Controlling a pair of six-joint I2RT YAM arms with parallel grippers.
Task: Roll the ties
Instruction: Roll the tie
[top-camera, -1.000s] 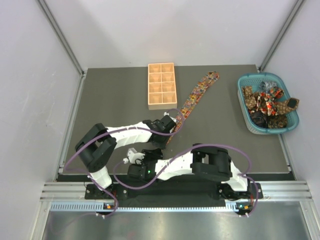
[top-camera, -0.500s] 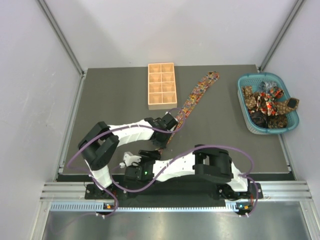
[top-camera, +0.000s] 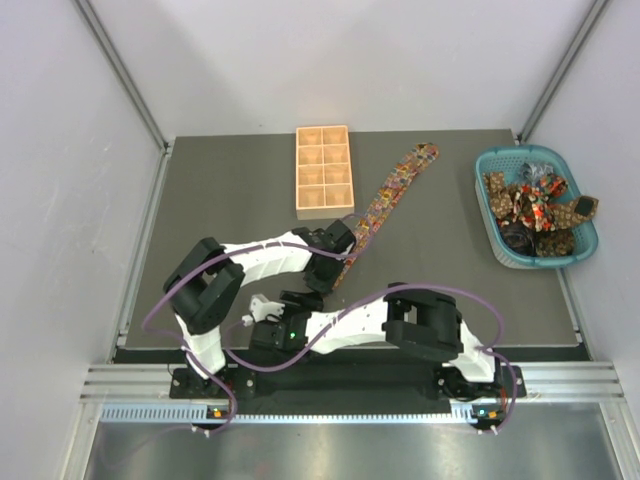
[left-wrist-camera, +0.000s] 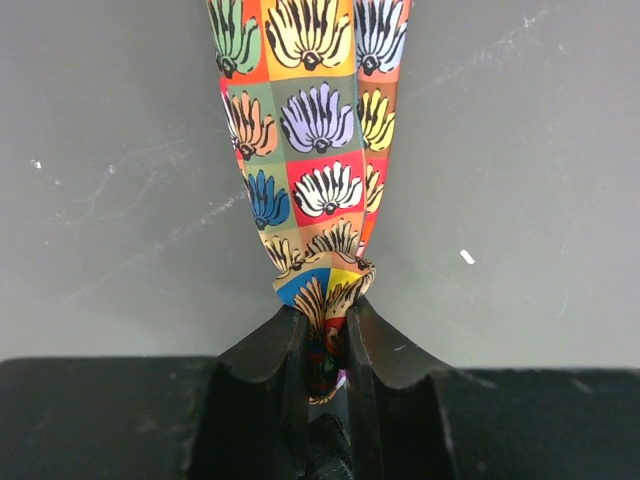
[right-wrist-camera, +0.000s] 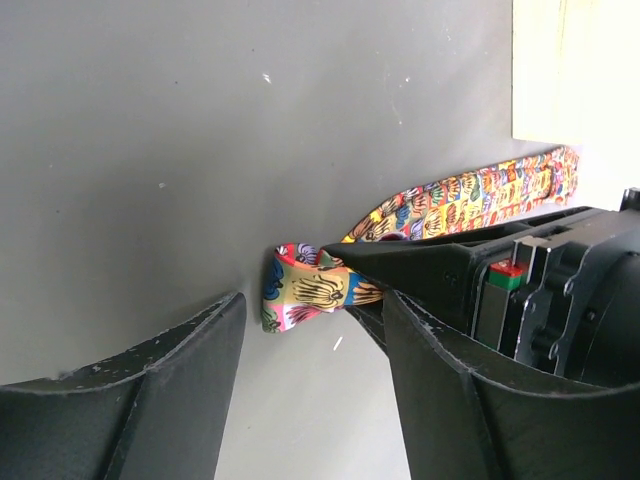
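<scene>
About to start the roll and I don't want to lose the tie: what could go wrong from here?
The left gripper pinches only the bunched narrow end of the tie, so the fabric may slip out once rolling starts. The open right gripper sits very close to the left one; closing in could knock them together. The tie runs close beside the wooden tray, which it might snag if dragged.

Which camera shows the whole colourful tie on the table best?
The top camera: the tie lies stretched out, nearly all of it showing. The left wrist camera shows only the end clamped in the left gripper; the right wrist camera shows that end sideways.
</scene>
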